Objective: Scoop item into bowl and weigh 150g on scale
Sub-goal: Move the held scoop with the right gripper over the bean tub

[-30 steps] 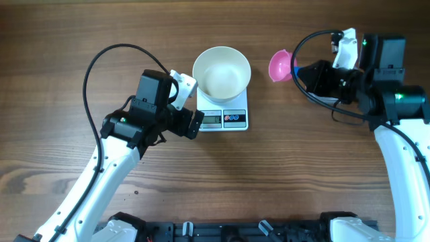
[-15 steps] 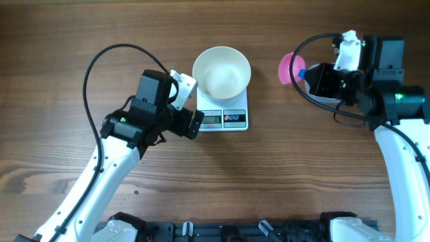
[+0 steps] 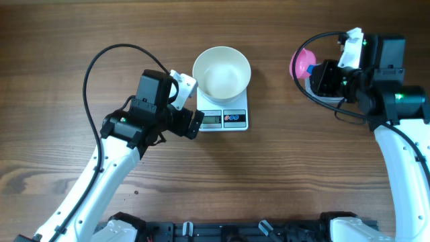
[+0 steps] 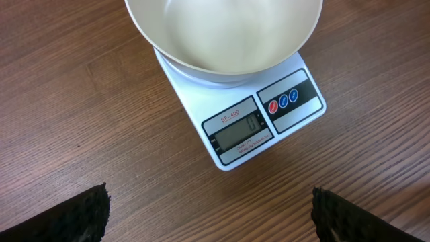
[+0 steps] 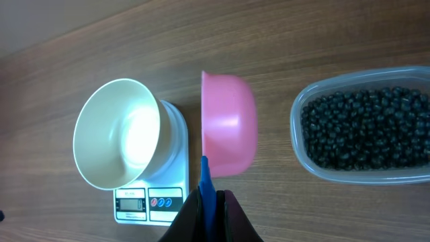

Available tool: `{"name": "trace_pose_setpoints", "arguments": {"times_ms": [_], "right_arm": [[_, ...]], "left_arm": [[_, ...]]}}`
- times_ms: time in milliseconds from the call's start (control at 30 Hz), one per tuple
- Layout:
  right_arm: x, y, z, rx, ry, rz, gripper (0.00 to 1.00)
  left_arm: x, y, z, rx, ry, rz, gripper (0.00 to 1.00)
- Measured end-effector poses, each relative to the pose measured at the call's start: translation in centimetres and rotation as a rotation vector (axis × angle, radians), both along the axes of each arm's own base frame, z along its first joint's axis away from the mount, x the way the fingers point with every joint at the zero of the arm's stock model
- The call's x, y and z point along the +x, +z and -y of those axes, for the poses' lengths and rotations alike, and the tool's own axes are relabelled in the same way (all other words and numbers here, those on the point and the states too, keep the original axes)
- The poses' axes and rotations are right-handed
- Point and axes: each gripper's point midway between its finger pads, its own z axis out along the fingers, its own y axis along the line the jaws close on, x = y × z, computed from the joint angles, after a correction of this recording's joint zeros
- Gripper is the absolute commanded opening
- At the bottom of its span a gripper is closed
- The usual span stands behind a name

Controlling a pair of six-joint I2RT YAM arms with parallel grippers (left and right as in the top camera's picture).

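Note:
The white bowl [image 3: 222, 74] sits empty on the white scale [image 3: 226, 119] at the table's middle. My left gripper [image 3: 193, 104] hovers just left of the scale, open, with nothing between its fingers. In the left wrist view the bowl [image 4: 222, 33] and scale [image 4: 269, 117] lie ahead of the gripper [image 4: 211, 218]. My right gripper [image 5: 213, 215] is shut on the blue handle of a pink scoop [image 5: 228, 124], which is turned on its side. The item, a heap of tiny black beads [image 5: 366, 124], fills a clear tub to the right of the scoop. From overhead the scoop [image 3: 302, 64] hangs right of the bowl.
The clear plastic tub [image 5: 316, 168] stands on the wooden table right of the scale. In the overhead view it is mostly hidden under the right arm [image 3: 376, 74]. A black cable [image 3: 94, 67] loops over the left arm.
My right gripper has carried the pink scoop to the right, away from the bowl and closer to the tub. The left arm, bowl and scale have not moved.

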Motion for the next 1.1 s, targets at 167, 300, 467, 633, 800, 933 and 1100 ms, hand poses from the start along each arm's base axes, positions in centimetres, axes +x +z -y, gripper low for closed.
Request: {"name": "trace_pose_setpoints", "arguments": {"times_ms": [167,300,467,633,800,933,1100], "right_arm": [[0.0,0.5,1.9,-0.014,-0.062,-0.006,0.04],[-0.1,2.7,5.3,-0.094,-0.125,0.017,0.04],[0.0,4.7,9.2,-0.248,-0.158,0.029,0.04],[-1.2,2.4,11.2,-0.358,-0.127,-0.098,0.04],[-1.0,0.9,11.5,-0.386,-0.097,-0.154,0.04],[-1.4,-0.4,11.5,-0.388,-0.083,-0.212,0.04],[-0.9,-2.1,11.6,-0.380,-0.071,-0.266,0.04]], "left_arm": [[0.0,0.0,0.0,0.000,0.000,0.000,1.00],[0.0,0.0,0.0,0.000,0.000,0.000,1.00],[0.0,0.0,0.0,0.000,0.000,0.000,1.00],[0.0,0.0,0.0,0.000,0.000,0.000,1.00],[0.0,0.0,0.0,0.000,0.000,0.000,1.00],[0.0,0.0,0.0,0.000,0.000,0.000,1.00],[0.0,0.0,0.0,0.000,0.000,0.000,1.00]]}}
